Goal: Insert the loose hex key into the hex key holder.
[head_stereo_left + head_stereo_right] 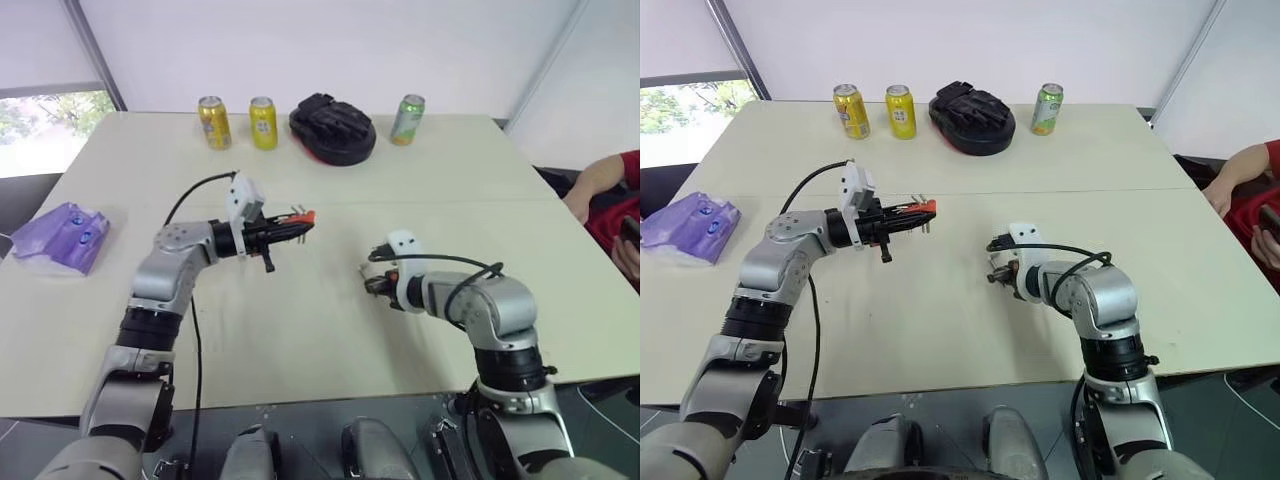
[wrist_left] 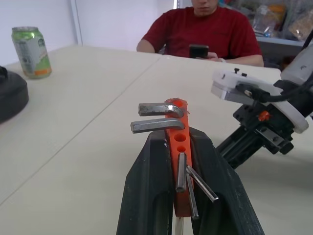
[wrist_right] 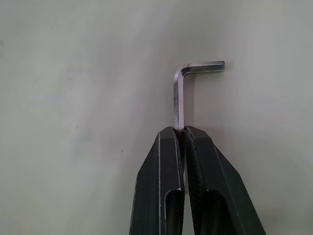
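We've got the right gripper (image 3: 182, 132) pinched tight on the loose hex key (image 3: 179, 95) down at the table (image 1: 330, 320); the left gripper (image 2: 183, 147) is clamped around the red hex key holder (image 2: 177, 142), held up above it.

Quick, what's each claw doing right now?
Left claw: shut on the hex key holder.
Right claw: shut on the loose hex key.
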